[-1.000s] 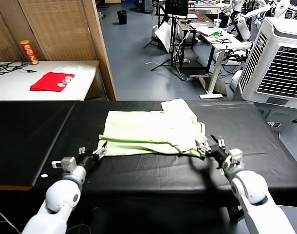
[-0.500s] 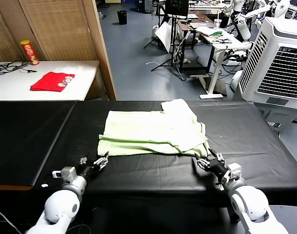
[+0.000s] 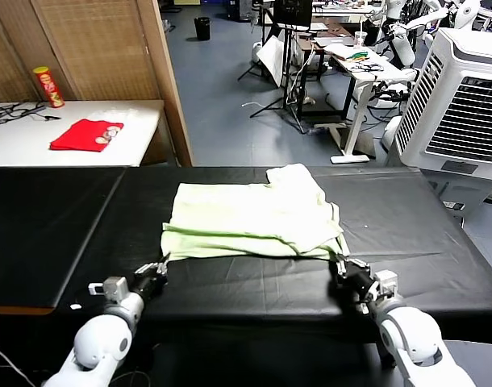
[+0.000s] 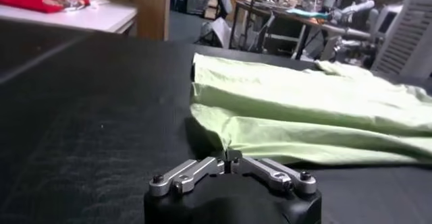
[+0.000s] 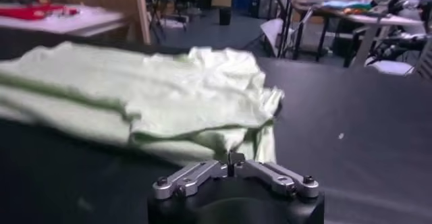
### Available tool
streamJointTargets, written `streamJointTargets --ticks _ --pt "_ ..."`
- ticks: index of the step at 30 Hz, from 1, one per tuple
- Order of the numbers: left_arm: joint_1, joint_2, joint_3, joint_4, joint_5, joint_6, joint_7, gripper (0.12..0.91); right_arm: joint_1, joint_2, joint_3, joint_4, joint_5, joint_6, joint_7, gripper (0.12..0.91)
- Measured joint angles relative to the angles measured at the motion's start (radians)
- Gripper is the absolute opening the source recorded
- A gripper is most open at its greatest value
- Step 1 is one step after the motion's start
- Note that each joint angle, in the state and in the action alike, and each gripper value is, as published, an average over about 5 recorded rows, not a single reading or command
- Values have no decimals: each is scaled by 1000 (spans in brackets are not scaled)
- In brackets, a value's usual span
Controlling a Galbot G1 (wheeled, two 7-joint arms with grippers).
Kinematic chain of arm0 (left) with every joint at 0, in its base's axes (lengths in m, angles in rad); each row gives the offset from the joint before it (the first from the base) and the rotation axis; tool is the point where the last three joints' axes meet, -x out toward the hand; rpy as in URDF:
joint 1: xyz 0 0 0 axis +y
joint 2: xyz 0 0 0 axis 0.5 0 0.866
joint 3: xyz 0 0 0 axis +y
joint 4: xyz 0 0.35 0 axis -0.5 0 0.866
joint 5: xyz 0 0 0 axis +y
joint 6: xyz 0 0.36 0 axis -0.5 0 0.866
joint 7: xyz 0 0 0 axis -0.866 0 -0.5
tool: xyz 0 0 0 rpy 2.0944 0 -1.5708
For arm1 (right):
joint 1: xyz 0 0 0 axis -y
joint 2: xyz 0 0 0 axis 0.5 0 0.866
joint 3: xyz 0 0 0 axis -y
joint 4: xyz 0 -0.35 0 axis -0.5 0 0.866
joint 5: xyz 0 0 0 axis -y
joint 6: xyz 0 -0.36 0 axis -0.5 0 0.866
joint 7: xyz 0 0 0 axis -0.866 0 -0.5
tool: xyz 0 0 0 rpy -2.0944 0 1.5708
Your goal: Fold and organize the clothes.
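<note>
Flanking T-shirt (image 3: 250,219): closed end effectors, gripping it

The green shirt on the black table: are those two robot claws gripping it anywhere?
Yes. Both the left gripper and right gripper are shut on the T-shirt's near edge.

A black table (image 3: 52,234) fronts a blue-grey floor (image 3: 230,121) and white side table (image 3: 20,141).

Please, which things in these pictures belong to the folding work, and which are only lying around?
Belongs to the job:
- pale green T-shirt, partly folded on the black table
- left gripper, shut, on the near left corner
- right gripper, shut, at the near right corner

Only lying about:
- red folded garment on the white side table
- red can
- white cooler unit
</note>
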Motion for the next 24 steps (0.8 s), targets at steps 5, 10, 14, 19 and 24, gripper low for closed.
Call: streamJointTargets --ticks 5,10,14,19,24 --pt "27 38 -12 -25 20 11 6 130 -29 -25 11 36 32 -43 11 122" --pt "70 80 -29 -69 -16 40 5 130 -78 -31 19 86 38 -87 28 122" --pt "116 104 -45 -118 -46 62 0 130 -131 -28 26 126 22 -97 32 122" --pt "183 123 -71 -179 -54 73 -6 130 -193 -27 27 161 8 -96 30 122" --pt "249 135 -96 -236 -54 75 -7 130 -241 -21 30 191 -4 -95 29 122"
